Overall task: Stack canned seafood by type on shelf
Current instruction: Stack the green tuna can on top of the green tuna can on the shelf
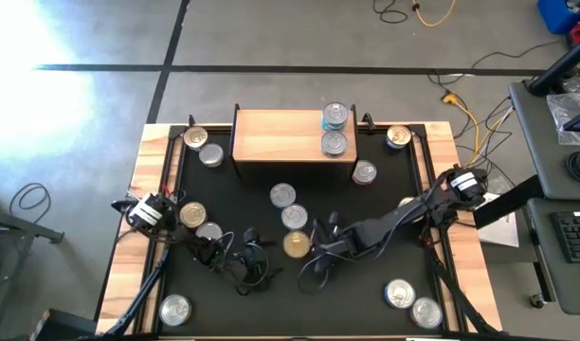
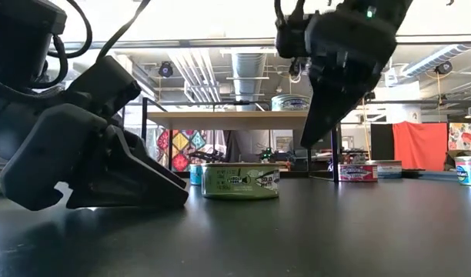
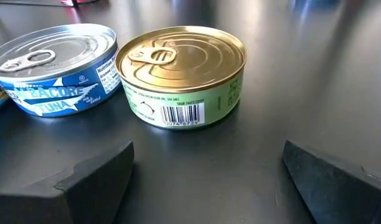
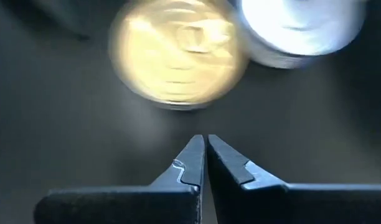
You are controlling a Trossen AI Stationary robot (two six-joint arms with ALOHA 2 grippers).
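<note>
The black-topped desk (image 1: 385,213) with its light-wood plank border fills the middle of the high view, and its widest bare stretch lies at lower centre, between the arms and the near edge. The small rectangular light-wood shelf (image 1: 280,134) stands at the upper middle, against the far edge, with two silver-lidded round tins (image 1: 335,130) on its right end and the rest of the board bare. The left pincer (image 1: 255,256) rests low on the desk at lower centre, its dark fingers (image 3: 94,180) spread wide and released — nothing between them. The right pincer (image 1: 320,248) hangs just right of it, its two tips pressed together, clenched on nothing. Between the two, at frame centre, sits a gold-lidded round tin with a green label (image 1: 296,244), touching neither pincer; a silver-lidded tin with a blue label (image 1: 294,217) sits just above it. Other tins lie scattered towards the desk's corners.
</note>
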